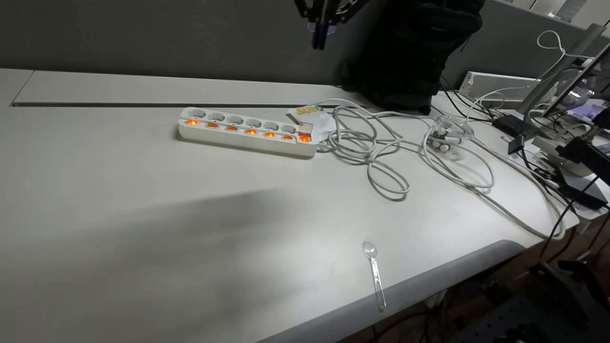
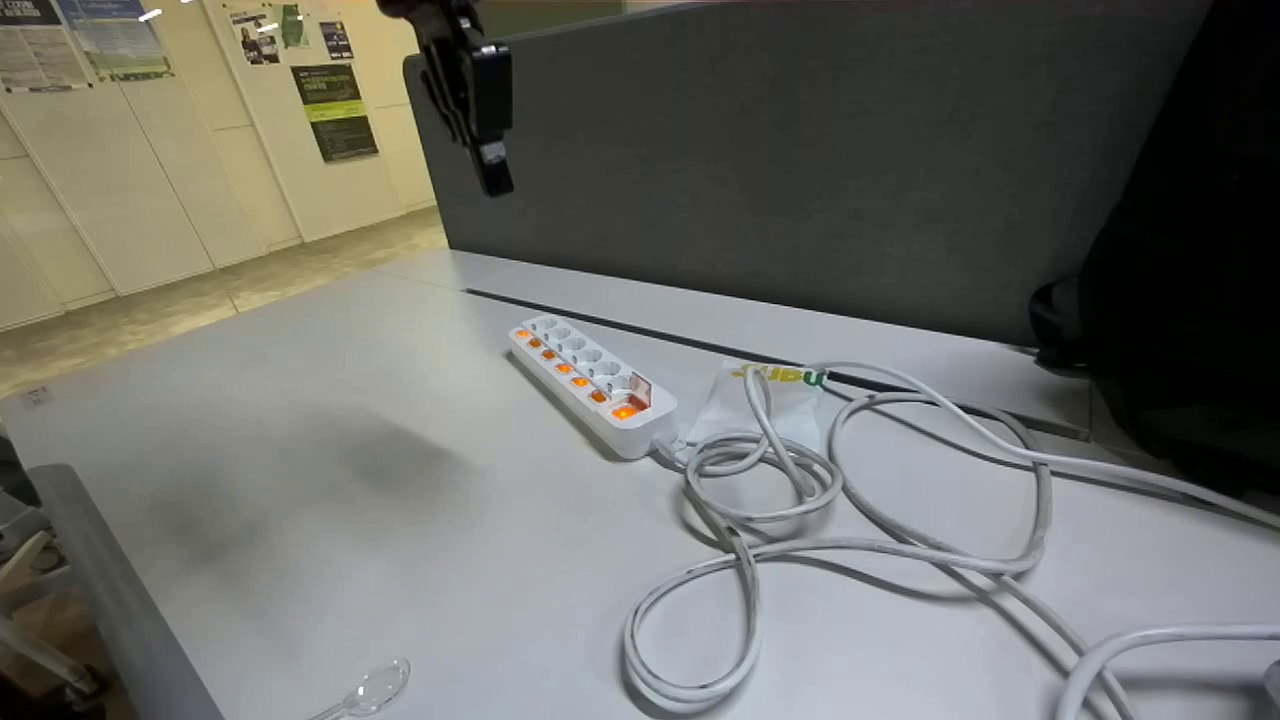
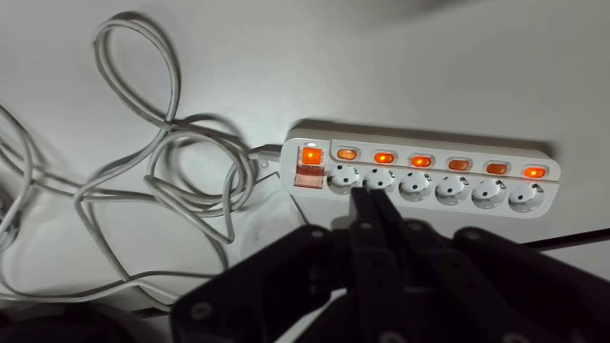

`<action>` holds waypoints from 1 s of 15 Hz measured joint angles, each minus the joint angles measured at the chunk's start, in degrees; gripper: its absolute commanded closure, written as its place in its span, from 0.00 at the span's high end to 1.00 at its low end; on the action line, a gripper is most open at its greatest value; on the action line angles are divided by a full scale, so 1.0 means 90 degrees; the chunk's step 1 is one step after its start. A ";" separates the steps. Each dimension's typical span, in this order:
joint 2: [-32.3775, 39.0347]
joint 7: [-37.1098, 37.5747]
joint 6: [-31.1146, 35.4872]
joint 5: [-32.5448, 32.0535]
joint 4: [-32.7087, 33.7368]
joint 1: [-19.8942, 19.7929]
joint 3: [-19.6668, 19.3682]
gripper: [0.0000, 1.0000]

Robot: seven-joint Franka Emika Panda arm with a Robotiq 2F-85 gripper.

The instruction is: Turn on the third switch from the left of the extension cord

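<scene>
The gripper (image 3: pixel 371 191) hangs above the desk (image 1: pixel 143 209), empty, its fingers (image 3: pixel 360 206) pressed together. In an exterior view the extension cord (image 1: pixel 245 139) lies at about seven o'clock from it, the third switch (image 1: pixel 232 128) from the left unlit; in the wrist view that switch is between two and three o'clock from the gripper. We judge the strip light, hard and smooth, so it may skid under a sideways push, and the cable (image 3: pixel 167 125) springy enough to tug. The switch will likely be stiff. Nothing needs grasping: we'd press straight down on it, sparing the lit neighbour (image 3: pixel 421 161) at nine o'clock.
</scene>
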 measured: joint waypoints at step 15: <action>0.1475 0.0228 0.0023 0.0029 0.1118 0.0954 -0.0336 0.00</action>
